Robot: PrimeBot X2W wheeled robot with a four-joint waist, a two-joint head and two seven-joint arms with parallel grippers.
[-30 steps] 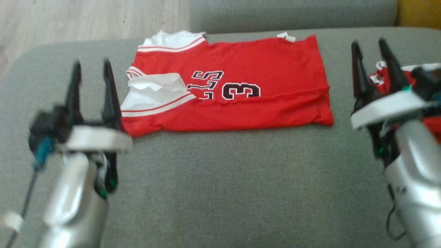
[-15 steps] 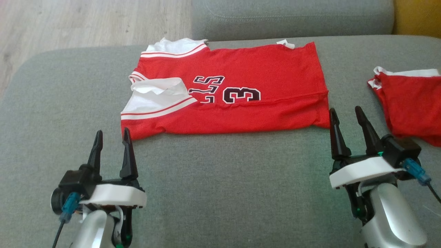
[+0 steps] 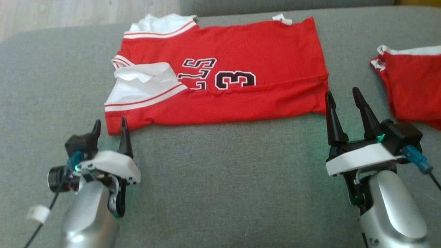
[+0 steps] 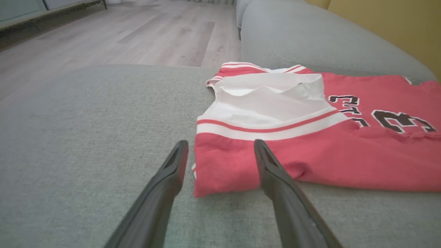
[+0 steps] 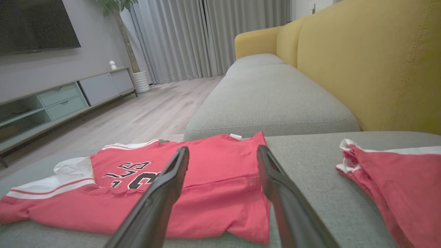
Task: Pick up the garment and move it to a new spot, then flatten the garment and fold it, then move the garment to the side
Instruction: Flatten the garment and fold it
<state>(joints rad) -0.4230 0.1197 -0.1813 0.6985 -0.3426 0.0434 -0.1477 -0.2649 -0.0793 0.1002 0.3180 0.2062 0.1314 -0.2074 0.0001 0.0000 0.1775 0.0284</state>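
Here, red jersey (image 3: 241, 44) with white sleeves and a black 3, folded lengthwise and flat on grey seat (image 3: 224, 179). Placed at 12 o'clock in head view, sleeve end toward 9 o'clock, hem toward 3 o'clock.

Left gripper (image 3: 110, 120) at 8 o'clock, jaws released and spread wide, grasping nothing. Fingertips at the near sleeve-side corner of the jersey. In left wrist view, that corner lying between the two fingers (image 4: 172, 172). Contact with the cloth not discernible.

Right gripper (image 3: 341, 91) at 4 o'clock, jaws likewise spread wide and empty. Fingertips at the near hem corner, one tip overlapping the red edge in head view. In right wrist view, hem framed between the fingers (image 5: 165, 193).

Second garment (image 3: 413, 89), also red with white trim, at 2 o'clock on the same seat. Well apart from the jersey, cropped by the frame edge.

Wood floor (image 3: 69, 10) at 11 o'clock beyond the seat. Yellow backrest (image 5: 379, 62) at 2 o'clock in right wrist view.
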